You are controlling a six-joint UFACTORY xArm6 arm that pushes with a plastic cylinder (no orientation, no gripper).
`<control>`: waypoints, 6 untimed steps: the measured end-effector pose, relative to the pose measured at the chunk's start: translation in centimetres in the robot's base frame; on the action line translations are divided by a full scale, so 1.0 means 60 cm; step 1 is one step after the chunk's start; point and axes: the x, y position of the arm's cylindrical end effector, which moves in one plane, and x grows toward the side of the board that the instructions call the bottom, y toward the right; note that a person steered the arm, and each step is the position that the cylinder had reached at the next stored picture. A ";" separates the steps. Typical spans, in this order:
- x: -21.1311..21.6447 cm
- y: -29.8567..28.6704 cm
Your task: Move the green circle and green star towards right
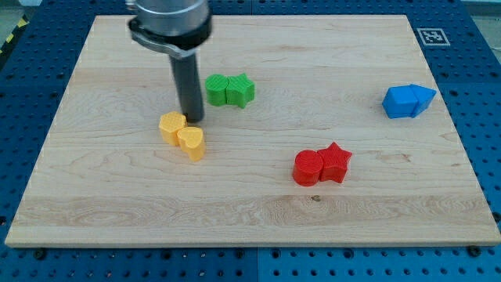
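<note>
The green circle (217, 90) and green star (242, 90) sit touching side by side on the wooden board (117, 196), left of centre near the view's top. My tip (192, 120) rests on the board just below and to the left of the green circle, a short gap away. It stands right beside the upper right edge of the yellow blocks.
A yellow hexagon (172, 127) and yellow heart (191, 143) touch each other just left and below my tip. A red circle (308, 168) and red star (336, 162) sit lower right of centre. Two blue blocks (408, 100) lie near the right edge.
</note>
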 end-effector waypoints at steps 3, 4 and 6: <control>-0.048 0.015; -0.048 0.046; -0.048 0.137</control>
